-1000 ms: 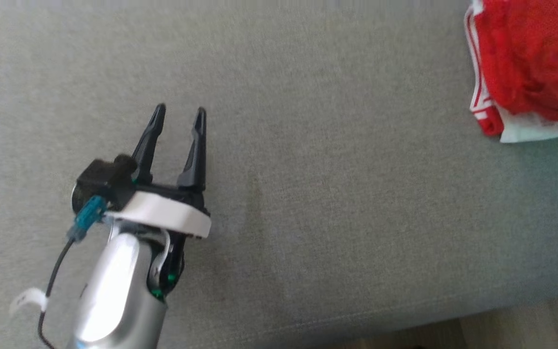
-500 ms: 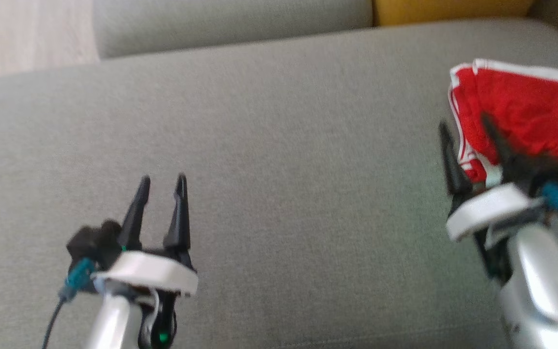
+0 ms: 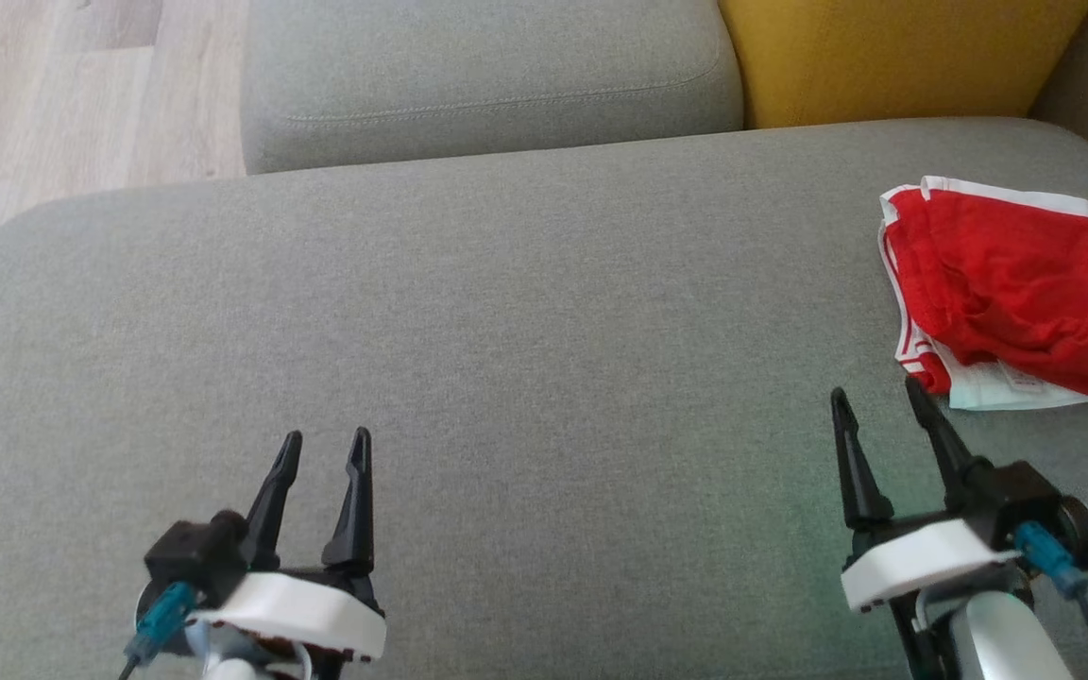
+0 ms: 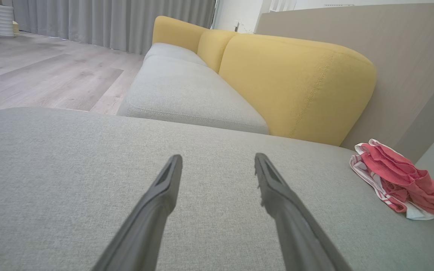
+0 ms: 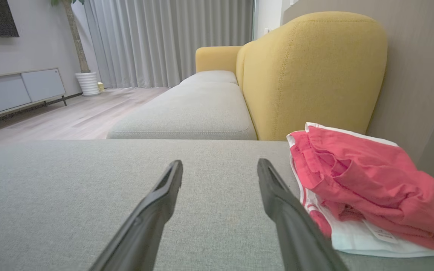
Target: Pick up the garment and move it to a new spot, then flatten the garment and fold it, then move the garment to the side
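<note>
Grey sofa seat (image 3: 525, 312) stretches wide, with open fabric between the two arms. Left gripper (image 3: 327, 436) is held over its near part, fingers spread and holding nothing, pointing toward the seat's back edge. Right gripper (image 3: 875, 389), well apart from it, is likewise spread and holding nothing, leaning slightly leftward. Red shorts (image 3: 997, 274) with white trim lie loosely folded just ahead and right of its fingertips, near the seat's rounded right end, below a yellow backrest (image 3: 893, 57).

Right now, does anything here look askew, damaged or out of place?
The red garment lies folded, a little rumpled on top, at the right end of the grey seat cushion, white lining and label poking out beneath. The left gripper and right gripper are open, empty. Nothing looks damaged.
</note>
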Motion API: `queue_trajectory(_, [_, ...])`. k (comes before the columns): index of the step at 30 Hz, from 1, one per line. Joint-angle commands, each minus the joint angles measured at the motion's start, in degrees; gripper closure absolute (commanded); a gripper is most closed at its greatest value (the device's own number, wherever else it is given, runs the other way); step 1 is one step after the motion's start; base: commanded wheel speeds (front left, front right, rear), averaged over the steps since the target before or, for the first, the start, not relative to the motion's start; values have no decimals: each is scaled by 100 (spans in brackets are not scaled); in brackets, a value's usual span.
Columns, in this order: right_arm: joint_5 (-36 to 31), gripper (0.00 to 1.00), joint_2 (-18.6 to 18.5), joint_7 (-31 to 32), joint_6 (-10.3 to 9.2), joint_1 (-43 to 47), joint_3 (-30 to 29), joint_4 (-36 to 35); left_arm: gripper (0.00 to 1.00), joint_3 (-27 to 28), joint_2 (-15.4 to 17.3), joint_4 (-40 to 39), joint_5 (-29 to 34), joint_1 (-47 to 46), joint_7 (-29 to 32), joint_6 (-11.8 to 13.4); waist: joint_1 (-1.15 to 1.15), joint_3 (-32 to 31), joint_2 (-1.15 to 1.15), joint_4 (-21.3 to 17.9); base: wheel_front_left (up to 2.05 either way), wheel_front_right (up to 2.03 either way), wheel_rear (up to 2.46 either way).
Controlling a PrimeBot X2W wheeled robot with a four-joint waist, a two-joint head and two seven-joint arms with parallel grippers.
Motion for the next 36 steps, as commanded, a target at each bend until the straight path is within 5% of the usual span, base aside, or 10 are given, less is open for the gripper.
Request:
queue_trajectory(1, [-5, 0, 11, -82, -5, -134, 109, -204, 0, 240, 23, -243, -20, -143, -29, 53, 0, -3, 0, -5, 0, 0, 0])
queue_trajectory(7, [238, 0, 15, -129, -5, -63, 196, -191, 0, 259, 23, -387, 75, -99, -29, 175, 0, -17, 0, -16, 0, 0, 0])
queue_trajectory(12, [311, 0, 16, -146, -5, -87, 202, -178, 0, 235, 23, -436, -89, -53, -29, -90, 0, -28, 0, -31, 0, 0, 0])
queue_trajectory(28, [367, 0, 17, -173, -5, -144, 231, -129, 0, 521, 23, -754, -31, 25, -29, -16, 0, 10, 0, -82, 0, 0, 0])
queue_trajectory(29, [370, 100, 17, -174, -5, -147, 234, -123, 100, 532, 23, -741, -67, 34, -29, -15, 0, 10, 0, -85, 0, 0, 0])
queue_trajectory(36, [538, 100, 21, -44, 0, 200, 75, 331, 100, 337, -4, -219, -244, 283, 39, -41, 0, 14, 0, -78, 0, 0, 0])
